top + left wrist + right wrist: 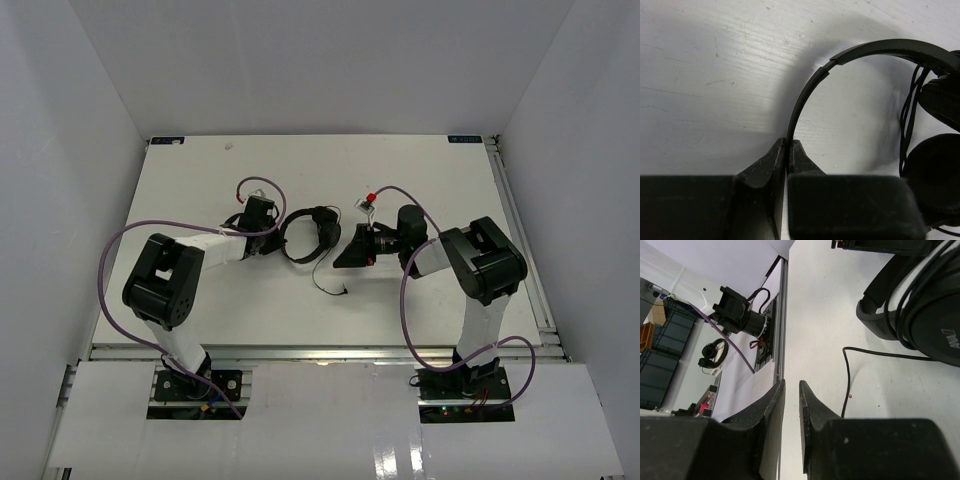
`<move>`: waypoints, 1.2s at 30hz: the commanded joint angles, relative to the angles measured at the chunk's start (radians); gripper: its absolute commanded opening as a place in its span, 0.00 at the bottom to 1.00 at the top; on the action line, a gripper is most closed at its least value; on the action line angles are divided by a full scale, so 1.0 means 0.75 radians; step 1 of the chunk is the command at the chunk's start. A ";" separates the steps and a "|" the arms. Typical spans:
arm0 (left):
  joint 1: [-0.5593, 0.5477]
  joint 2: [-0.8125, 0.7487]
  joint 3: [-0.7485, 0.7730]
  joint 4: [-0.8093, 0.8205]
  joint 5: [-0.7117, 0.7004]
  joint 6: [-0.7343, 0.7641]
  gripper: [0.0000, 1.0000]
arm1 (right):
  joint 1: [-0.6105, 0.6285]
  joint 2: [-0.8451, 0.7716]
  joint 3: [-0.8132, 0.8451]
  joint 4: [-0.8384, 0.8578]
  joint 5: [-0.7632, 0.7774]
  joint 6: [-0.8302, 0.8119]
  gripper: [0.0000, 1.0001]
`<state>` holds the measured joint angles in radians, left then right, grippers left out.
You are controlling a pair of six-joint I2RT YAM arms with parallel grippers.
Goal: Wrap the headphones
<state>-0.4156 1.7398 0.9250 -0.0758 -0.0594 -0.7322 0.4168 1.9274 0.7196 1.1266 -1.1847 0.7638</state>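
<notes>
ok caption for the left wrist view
Left claw shut on the thin headband of the headphones, ear cups at frame edge.

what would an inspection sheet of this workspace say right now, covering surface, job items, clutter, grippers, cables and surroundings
surface: white table, lightly scuffed
job's things: headphones mid-table, cord partly wound by the ear cups, a loose tail trailing toward the arms
clutter: nothing seen
grippers: left gripper shut on the headband; right gripper slightly open beside the headphones, nothing between its fingers
cables: purple cables loop off both arms, lying clear of the headphones
surroundings: white walls on three sides
</notes>
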 commanded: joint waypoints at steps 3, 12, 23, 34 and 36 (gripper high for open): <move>-0.012 0.005 0.057 -0.007 -0.033 0.030 0.00 | 0.007 -0.032 -0.003 -0.062 -0.018 -0.119 0.27; -0.014 0.011 0.070 -0.036 -0.038 0.071 0.00 | 0.248 -0.259 0.444 -1.820 0.509 -1.848 0.48; -0.014 -0.023 0.061 -0.046 -0.014 0.083 0.00 | 0.443 -0.322 0.424 -2.060 1.075 -2.126 0.66; -0.014 -0.043 0.031 -0.045 0.009 0.080 0.00 | 0.599 -0.332 0.389 -2.067 1.210 -2.253 0.63; -0.014 -0.046 0.031 -0.046 0.015 0.079 0.00 | 0.631 -0.302 0.400 -2.065 1.222 -2.256 0.61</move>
<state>-0.4229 1.7466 0.9451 -0.1055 -0.0697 -0.6712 0.8551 1.6879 0.9882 -0.4095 -0.3009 -0.8804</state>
